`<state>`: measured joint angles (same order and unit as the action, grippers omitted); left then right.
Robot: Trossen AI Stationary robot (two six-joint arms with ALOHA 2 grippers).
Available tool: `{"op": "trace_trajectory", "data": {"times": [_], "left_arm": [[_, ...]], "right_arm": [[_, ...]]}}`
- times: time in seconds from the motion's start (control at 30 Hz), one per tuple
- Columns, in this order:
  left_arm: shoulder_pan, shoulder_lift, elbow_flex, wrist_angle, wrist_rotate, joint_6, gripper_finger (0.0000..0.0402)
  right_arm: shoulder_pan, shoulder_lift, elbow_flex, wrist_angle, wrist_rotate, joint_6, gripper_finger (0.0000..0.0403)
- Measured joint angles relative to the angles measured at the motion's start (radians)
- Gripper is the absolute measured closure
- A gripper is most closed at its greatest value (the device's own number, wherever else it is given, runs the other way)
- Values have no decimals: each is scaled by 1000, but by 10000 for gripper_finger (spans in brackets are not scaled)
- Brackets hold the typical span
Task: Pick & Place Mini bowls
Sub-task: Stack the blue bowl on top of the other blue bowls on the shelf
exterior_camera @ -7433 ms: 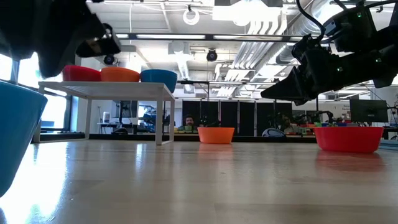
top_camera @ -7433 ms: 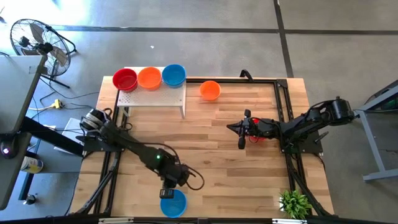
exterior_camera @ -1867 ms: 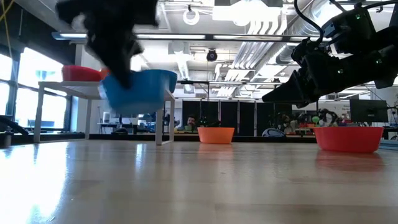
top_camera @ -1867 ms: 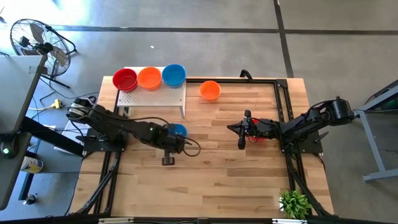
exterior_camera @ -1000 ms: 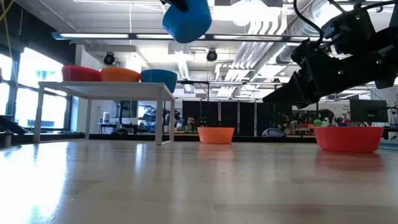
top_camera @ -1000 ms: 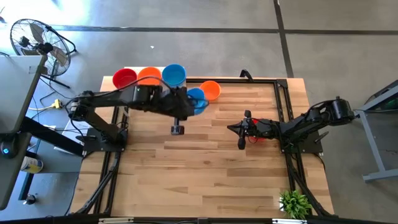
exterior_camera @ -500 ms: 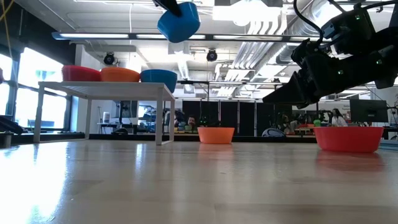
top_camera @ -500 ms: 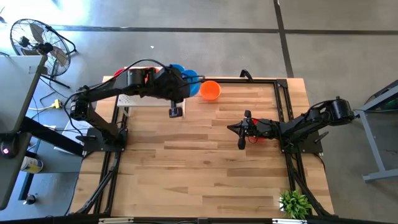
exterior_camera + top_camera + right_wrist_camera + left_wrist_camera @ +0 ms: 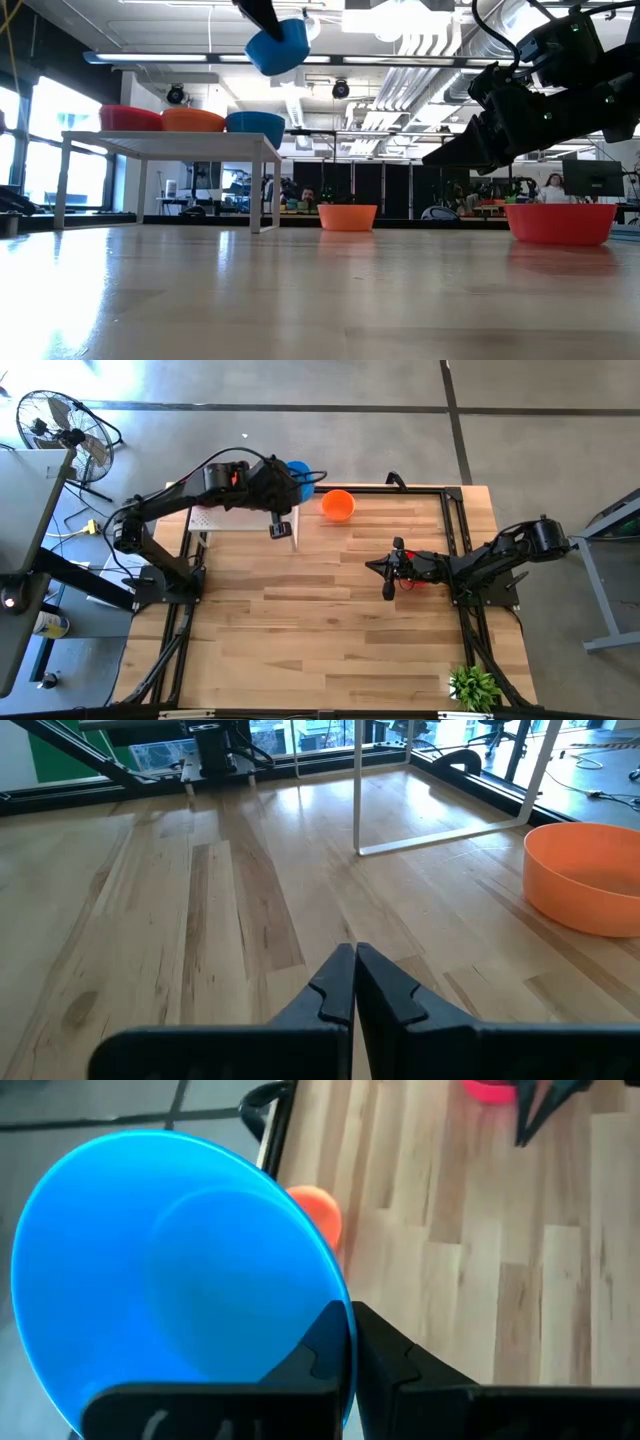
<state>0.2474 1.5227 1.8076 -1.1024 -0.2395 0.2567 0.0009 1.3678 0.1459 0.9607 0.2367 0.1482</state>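
My left gripper [image 9: 291, 482] is shut on a blue mini bowl [image 9: 299, 471], held high over the right end of the white stand [image 9: 170, 138]; the low view shows that bowl [image 9: 277, 47] well above the stand. On the stand sit a red bowl [image 9: 130, 118], an orange bowl [image 9: 193, 120] and another blue bowl [image 9: 255, 122]. An orange bowl [image 9: 338, 505] rests on its base on the table near the far edge. My right gripper [image 9: 354, 956] hovers shut at the table's right, beside a red bowl [image 9: 560, 222]. My left gripper pinches the blue bowl's rim [image 9: 343, 1318], one finger [image 9: 322, 1352] inside the bowl and the other finger [image 9: 395, 1360] outside its wall. The bowl is lifted clear and tilted, its opening turned toward the wrist.
A black frame [image 9: 455, 520] runs along the table's far and side edges. A fan [image 9: 60, 425] stands on the floor beyond the far left corner. A small green plant [image 9: 475, 686] sits at the near right corner. Bare wood [image 9: 320, 630] fills the middle.
My left gripper has swung with the blue bowl toward the table's far edge and a little left, from beside the orange bowl on the table to above the stand's right end. The bowl stays pinched and clear, tipping slightly more.
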Motion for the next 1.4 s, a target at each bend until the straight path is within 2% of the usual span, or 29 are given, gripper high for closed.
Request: {"op": "trace_trajectory", "data": {"times": [0.2, 0.4, 0.73, 0.9, 1.27, 1.4], "left_arm": [[54, 0, -1, -31, 44, -21, 401], [120, 1, -2, -23, 39, 30, 401], [282, 88, -3, -27, 119, 49, 401], [298, 143, -3, -27, 113, 53, 401], [302, 161, -2, -74, 103, 26, 400], [302, 161, -2, -89, 99, 1, 382]], "right_arm": [[0, 0, 0, 0, 0, 0, 401], [0, 0, 0, 0, 0, 0, 402], [0, 0, 0, 0, 0, 1, 401], [0, 0, 0, 0, 0, 1, 402], [0, 0, 0, 0, 0, 0, 401], [0, 0, 0, 0, 0, 0, 402]]}}
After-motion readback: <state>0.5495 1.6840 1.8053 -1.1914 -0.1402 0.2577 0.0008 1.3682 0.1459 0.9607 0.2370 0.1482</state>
